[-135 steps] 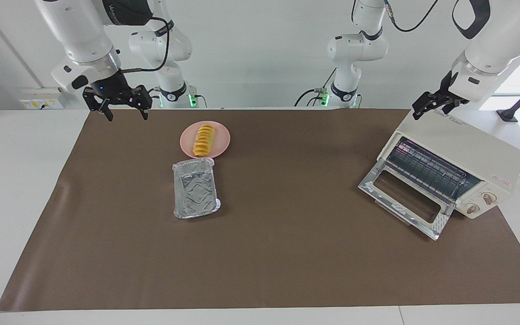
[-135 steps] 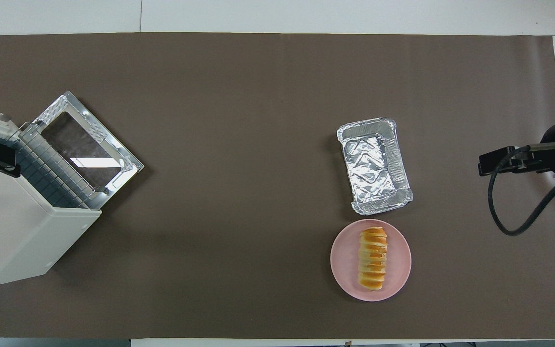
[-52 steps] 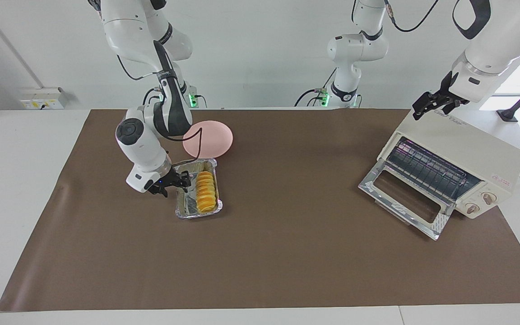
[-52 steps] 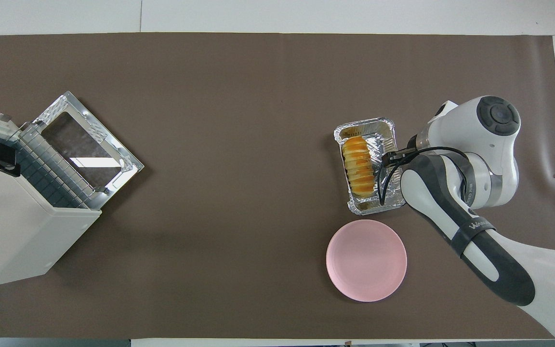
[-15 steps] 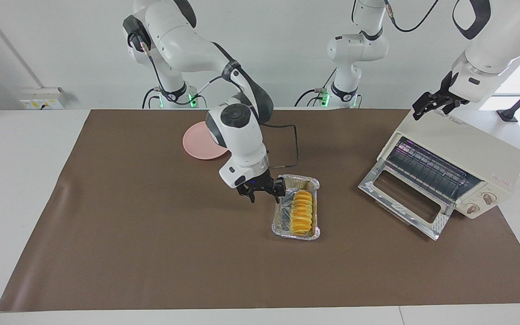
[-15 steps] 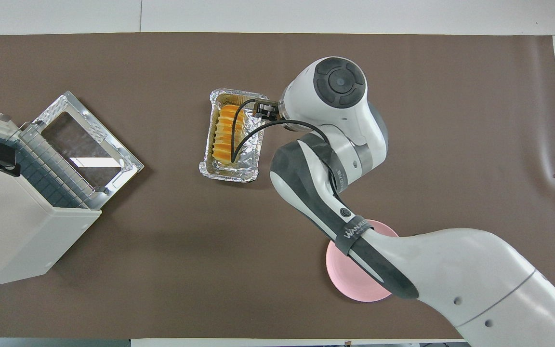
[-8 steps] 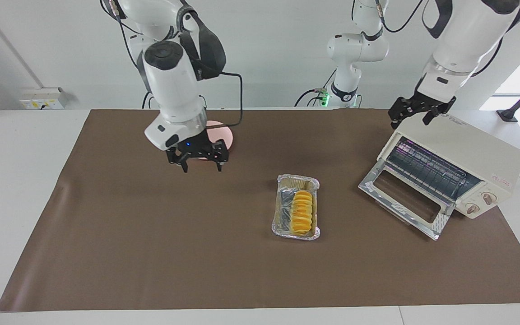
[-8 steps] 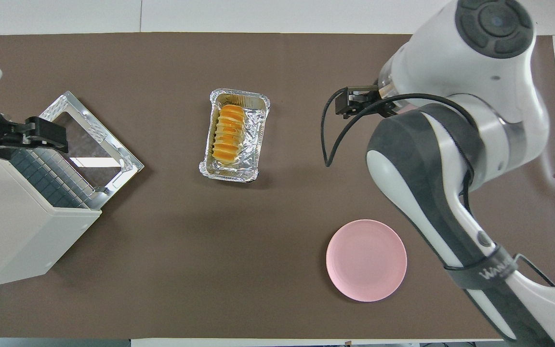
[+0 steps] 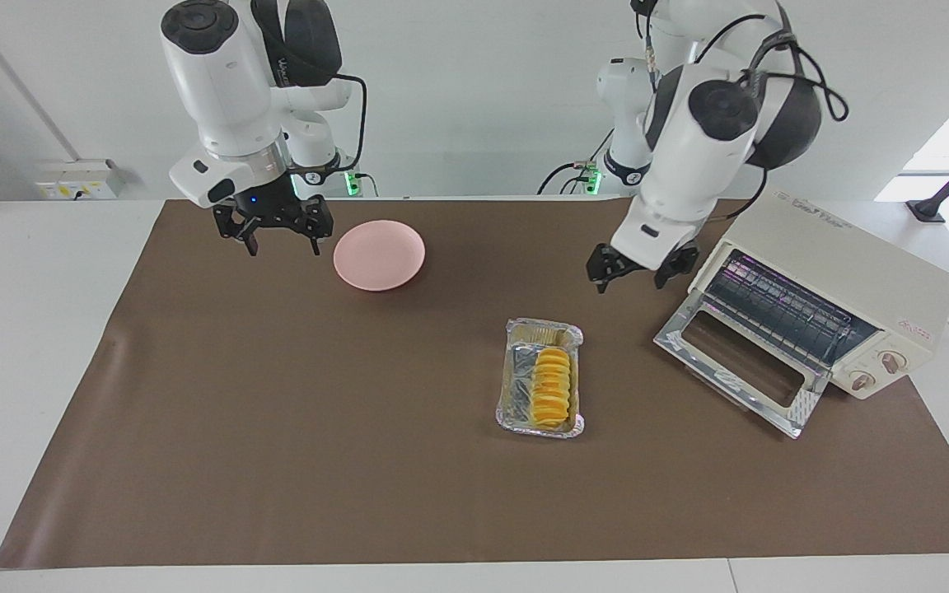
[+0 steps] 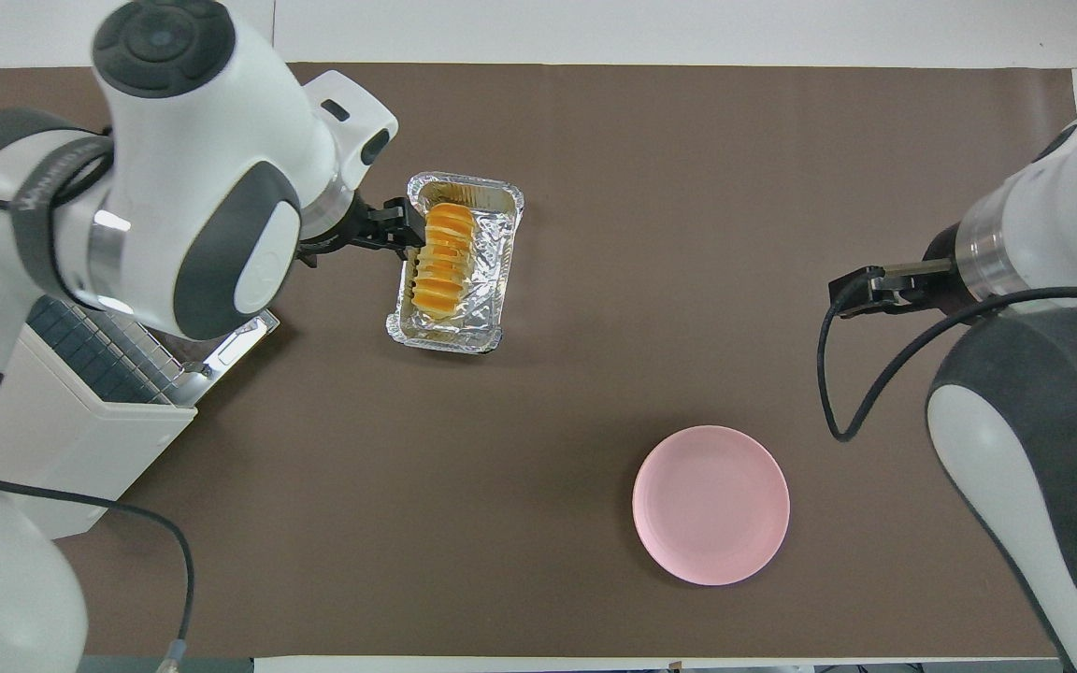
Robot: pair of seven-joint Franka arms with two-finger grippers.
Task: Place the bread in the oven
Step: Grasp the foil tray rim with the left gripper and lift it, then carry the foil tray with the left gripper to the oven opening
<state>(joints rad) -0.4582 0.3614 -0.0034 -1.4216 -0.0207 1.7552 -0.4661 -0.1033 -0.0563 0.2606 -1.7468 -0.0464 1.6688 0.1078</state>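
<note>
Sitting nearest the robots is the pink plate [image 9: 379, 254], bare, toward the right arm's end of the bench [image 9: 277, 461]. The right pincer [image 9: 274, 223] hangs in the air just beside the plate, its fingers spread wide and holding nothing. The oven [image 9: 841, 284] stands at the left arm's end with its glass door dropped open; from overhead the left arm covers most of it, so only a corner of the rack and the body shows. The left pincer [image 9: 638, 270] is up in the air between the oven and the foil tray [image 9: 516, 412], open and holding nothing. From overhead it seems to cover the tray's edge, but it is raised above it. Farthest out, the bread [image 9: 551, 386] lies in the foil tray, near the middle of the bench.
</note>
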